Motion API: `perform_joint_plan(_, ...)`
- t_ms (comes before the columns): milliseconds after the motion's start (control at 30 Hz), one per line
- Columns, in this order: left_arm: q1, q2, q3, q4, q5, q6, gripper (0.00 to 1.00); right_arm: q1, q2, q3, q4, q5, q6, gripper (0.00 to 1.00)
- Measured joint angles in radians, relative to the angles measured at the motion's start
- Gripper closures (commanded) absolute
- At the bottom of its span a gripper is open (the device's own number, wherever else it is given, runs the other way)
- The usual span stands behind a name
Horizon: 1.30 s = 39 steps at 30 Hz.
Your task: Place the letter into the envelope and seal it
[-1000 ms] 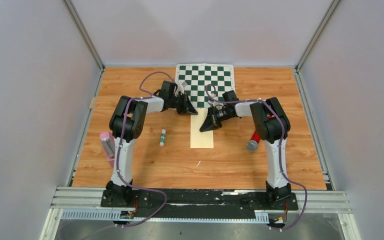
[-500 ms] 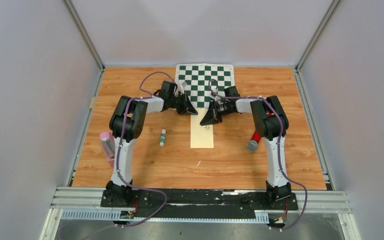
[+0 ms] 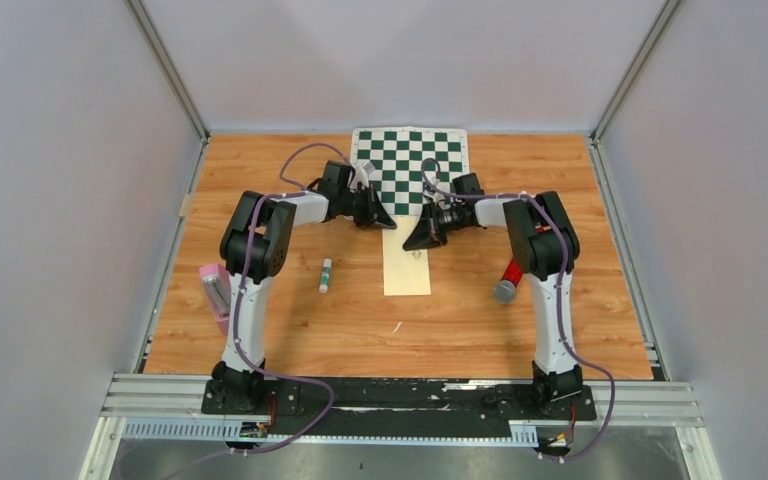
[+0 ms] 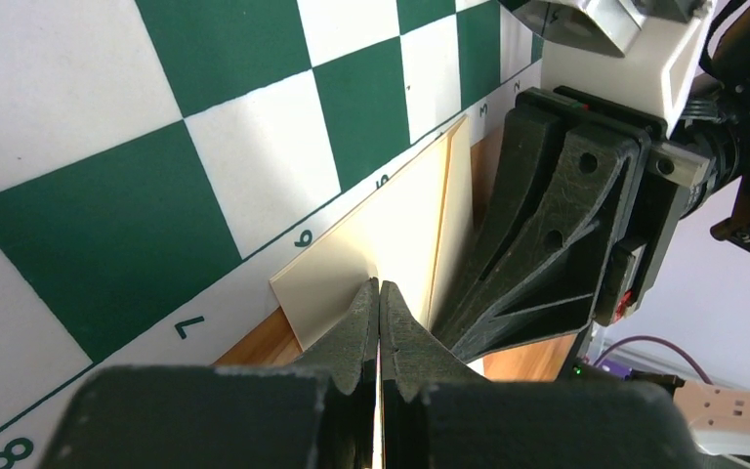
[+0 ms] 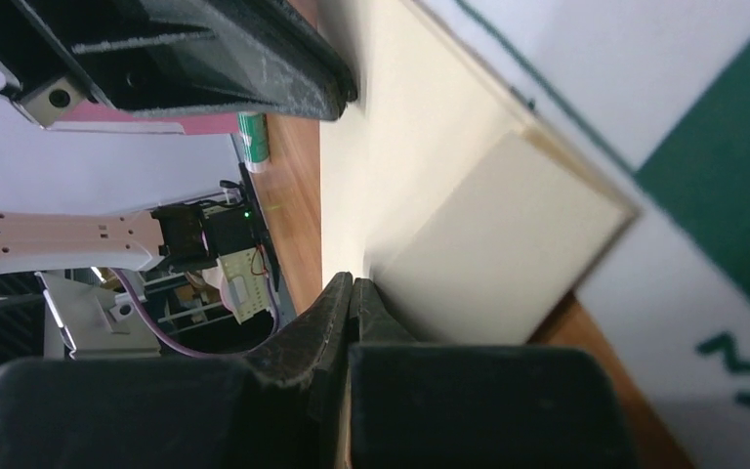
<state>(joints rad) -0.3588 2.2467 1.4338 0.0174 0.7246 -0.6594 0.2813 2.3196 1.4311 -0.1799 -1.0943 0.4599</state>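
The cream envelope (image 3: pixel 407 268) lies lengthwise on the wooden table, its far end at the chessboard's near edge. My left gripper (image 3: pixel 386 222) is shut on the envelope's far left edge; in the left wrist view (image 4: pixel 379 289) a thin pale sheet shows between the closed jaws, with the envelope (image 4: pixel 391 230) spreading beyond them. My right gripper (image 3: pixel 413 244) is shut over the middle of the envelope's width; in the right wrist view (image 5: pixel 353 284) it grips cream paper (image 5: pixel 493 259). The two grippers are close together, facing each other. The bordered letter is not in view.
The green-and-white chessboard (image 3: pixel 412 160) lies just behind the grippers. A green-and-white glue stick (image 3: pixel 326 274) lies left of the envelope. A red cylinder with a grey cap (image 3: pixel 507 282) lies by the right arm. A pink box (image 3: pixel 214 291) stands by the left arm.
My right gripper has moved slightly toward the chessboard, and the envelope has shifted a little to the right. The left gripper has stayed in place.
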Motion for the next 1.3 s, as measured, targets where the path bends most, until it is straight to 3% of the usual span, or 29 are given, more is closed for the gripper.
perform_joint_plan(433, 0.0, 0.0, 0.0, -0.001, -0.002, -0.014, 0.99, 0.026, -0.099, -0.128, -0.053, 0.004, -0.164, 1.0)
perform_joint_plan(633, 0.0, -0.004, 0.031, -0.06, -0.011, 0.024, 0.73, 0.019, -0.125, -0.052, -0.156, 0.005, -0.247, 0.99)
perform_joint_plan(700, -0.001, -0.019, 0.062, -0.13, -0.024, 0.081, 0.66, 0.005, -0.166, 0.006, -0.2, 0.011, -0.277, 0.88)
perform_joint_plan(867, 0.011, -0.128, 0.179, -0.33, -0.107, 0.277, 0.47, -0.098, -0.33, 0.225, -0.274, 0.08, -0.362, 0.31)
perform_joint_plan(900, 0.018, -0.165, 0.198, -0.352, -0.132, 0.318, 0.36, -0.121, -0.365, 0.264, -0.277, 0.113, -0.381, 0.22)
perform_joint_plan(967, 0.036, -0.246, 0.228, -0.378, -0.183, 0.388, 0.28, -0.161, -0.423, 0.327, -0.278, 0.203, -0.418, 0.1)
perform_joint_plan(1167, 0.132, -0.481, 0.295, -0.365, -0.371, 0.552, 0.23, -0.253, -0.497, 0.52, -0.278, 0.578, -0.462, 0.0)
perform_joint_plan(1300, 0.177, -0.557, 0.31, -0.315, -0.517, 0.653, 0.19, -0.27, -0.496, 0.604, -0.285, 0.881, -0.431, 0.0)
